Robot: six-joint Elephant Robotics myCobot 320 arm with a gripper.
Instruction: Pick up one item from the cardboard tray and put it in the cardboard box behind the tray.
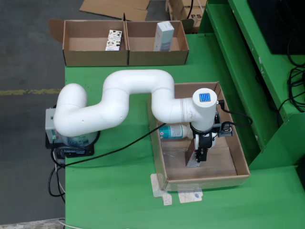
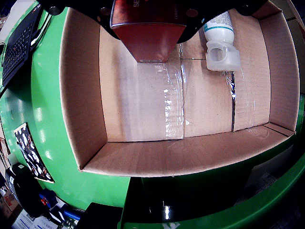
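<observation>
The cardboard tray (image 1: 240, 157) lies on the green table under the white arm. My gripper (image 1: 202, 151) hangs inside it, shut on a dark red box (image 1: 193, 156). In the wrist view the red box (image 2: 147, 36) fills the top centre, held just above the tray floor (image 2: 138, 105). A white bottle with a teal label (image 1: 175, 131) lies on its side at the tray's left side; the wrist view shows the bottle (image 2: 220, 43) at the top right. Two open cardboard boxes (image 1: 95, 57) (image 1: 157, 57) stand side by side behind the tray.
The left back box holds a patterned carton (image 1: 113, 40); the right one holds a white carton (image 1: 163, 36). The arm's base (image 1: 71, 136) sits at the table's left edge. A raised green ledge (image 1: 248, 62) runs along the right. Black cables (image 1: 119, 148) trail across the table.
</observation>
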